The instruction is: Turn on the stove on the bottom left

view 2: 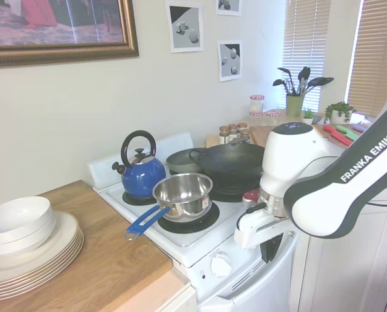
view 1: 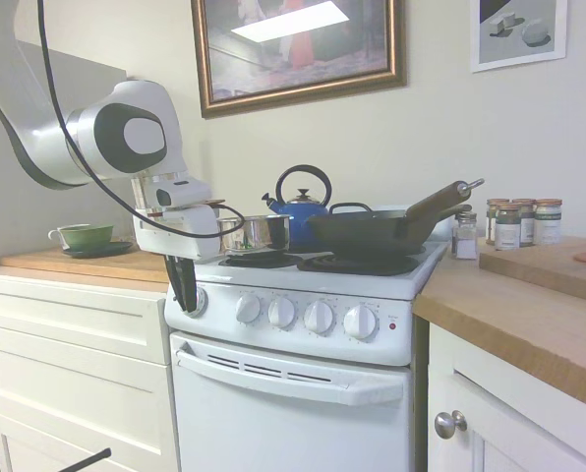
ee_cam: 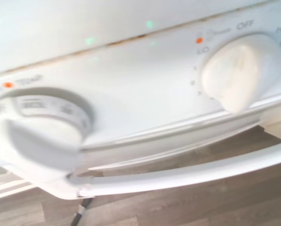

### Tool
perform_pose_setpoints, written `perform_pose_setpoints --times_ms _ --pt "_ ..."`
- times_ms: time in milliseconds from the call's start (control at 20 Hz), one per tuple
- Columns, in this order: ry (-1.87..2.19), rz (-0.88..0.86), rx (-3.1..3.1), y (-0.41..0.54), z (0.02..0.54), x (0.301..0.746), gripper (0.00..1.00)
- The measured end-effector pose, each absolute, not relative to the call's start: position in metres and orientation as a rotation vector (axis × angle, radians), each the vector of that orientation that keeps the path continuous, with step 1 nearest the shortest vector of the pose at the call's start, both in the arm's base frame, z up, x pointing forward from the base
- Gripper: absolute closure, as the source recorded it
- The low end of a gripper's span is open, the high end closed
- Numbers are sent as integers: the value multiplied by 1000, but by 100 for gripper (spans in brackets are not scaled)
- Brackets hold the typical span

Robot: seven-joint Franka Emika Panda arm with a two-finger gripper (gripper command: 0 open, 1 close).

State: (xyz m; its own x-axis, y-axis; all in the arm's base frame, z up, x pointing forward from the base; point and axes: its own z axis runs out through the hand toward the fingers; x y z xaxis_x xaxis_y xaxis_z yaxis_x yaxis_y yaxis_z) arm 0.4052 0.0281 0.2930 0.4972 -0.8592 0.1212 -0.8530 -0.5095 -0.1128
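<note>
Five round white knobs are set along the front panel of the white freestanding stove (view 1: pixel 303 324). The dark-fingered gripper (view 1: pixel 183 285) is held clear of the leftmost round white knob (view 1: pixel 197 301), at the panel's end nearest the white drawer cabinet (view 1: pixel 72 344). Its fingers appear nearly pressed together, with no knob between them. No knob is grasped yet; reaching the knob is called for next.

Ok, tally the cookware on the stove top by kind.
Kettle: 1
Saucepan: 1
Wok: 1
Grey pan: 1
Total: 4
</note>
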Motion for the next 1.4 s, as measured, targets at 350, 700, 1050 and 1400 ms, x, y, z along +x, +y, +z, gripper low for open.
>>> perform_pose_setpoints --times_ms 350,700,1050,1400 --pt "1534 -249 -2674 31 295 406 0" --pt "1527 -270 -2663 33 304 406 0" --pt "1522 -274 -2669 35 310 405 0" --pt "1522 -278 -2668 35 311 405 0"
